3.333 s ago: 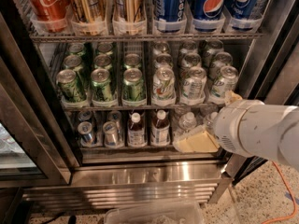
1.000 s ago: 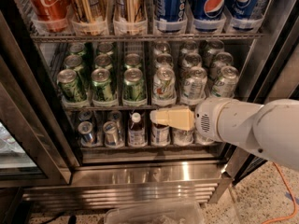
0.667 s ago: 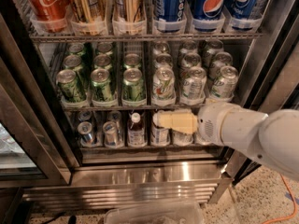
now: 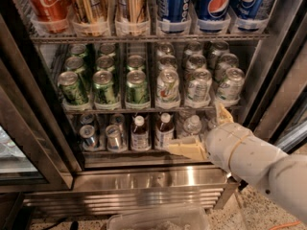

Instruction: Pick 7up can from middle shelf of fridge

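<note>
Lowered and swung to the right since 0.7 s earlier, the cream-fingered two-finger gripper (image 4: 195,128) is now found just below the middle shelf (image 4: 144,110), a thin wire rack with clear plastic lane trays. Before, it was held just below that rack's front edge. Its fingers (image 4: 184,148) are spread wide apart and grip nothing. One is laid pointing left, below the rack and in front of the small brown bottles (image 4: 139,133). The other is raised towards the rack's right end, and whether it touches the rightmost silver can there cannot be told. The thick white arm (image 4: 261,164) is seen reaching in from below and right of the rack.

The 7up can (image 4: 167,86), a small silver-white can with green lettering and a red spot, is stood upright at the front of the rack, just right of its middle. It is well apart from both fingers. To its left on the same rack, three lanes of small dark green cans (image 4: 104,86) are lined up. To its right are two further lanes of silver-white cans (image 4: 198,85). Above the rack, a red Coca-Cola can (image 4: 45,1), gold cans (image 4: 88,3) and tall blue Pepsi cans (image 4: 216,1) are ranged side by side. Well below the rack, the ribbed steel base of the stainless-steel fridge (image 4: 144,178) is seen.
</note>
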You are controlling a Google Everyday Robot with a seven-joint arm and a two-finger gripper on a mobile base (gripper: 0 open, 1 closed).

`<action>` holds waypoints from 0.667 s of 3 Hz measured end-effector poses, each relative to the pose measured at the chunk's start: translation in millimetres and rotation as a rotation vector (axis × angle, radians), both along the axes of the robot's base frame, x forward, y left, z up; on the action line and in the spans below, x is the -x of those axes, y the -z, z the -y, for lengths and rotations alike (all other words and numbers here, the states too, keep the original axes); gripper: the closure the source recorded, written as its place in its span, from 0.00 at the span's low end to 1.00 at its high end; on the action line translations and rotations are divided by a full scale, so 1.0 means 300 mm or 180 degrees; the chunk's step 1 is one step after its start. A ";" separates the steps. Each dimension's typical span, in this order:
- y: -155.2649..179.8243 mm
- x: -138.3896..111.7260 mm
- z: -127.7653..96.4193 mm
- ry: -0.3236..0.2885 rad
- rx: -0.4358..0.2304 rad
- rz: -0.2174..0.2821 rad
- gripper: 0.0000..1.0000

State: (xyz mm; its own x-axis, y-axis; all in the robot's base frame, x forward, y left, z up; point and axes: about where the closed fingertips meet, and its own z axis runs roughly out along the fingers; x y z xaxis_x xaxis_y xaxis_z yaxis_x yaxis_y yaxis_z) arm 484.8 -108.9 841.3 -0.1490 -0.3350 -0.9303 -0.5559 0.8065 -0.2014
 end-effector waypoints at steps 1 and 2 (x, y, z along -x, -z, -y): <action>-0.008 0.026 -0.004 -0.0063 0.0546 0.0591 0.00; -0.021 0.024 -0.012 -0.0101 0.0689 0.0707 0.00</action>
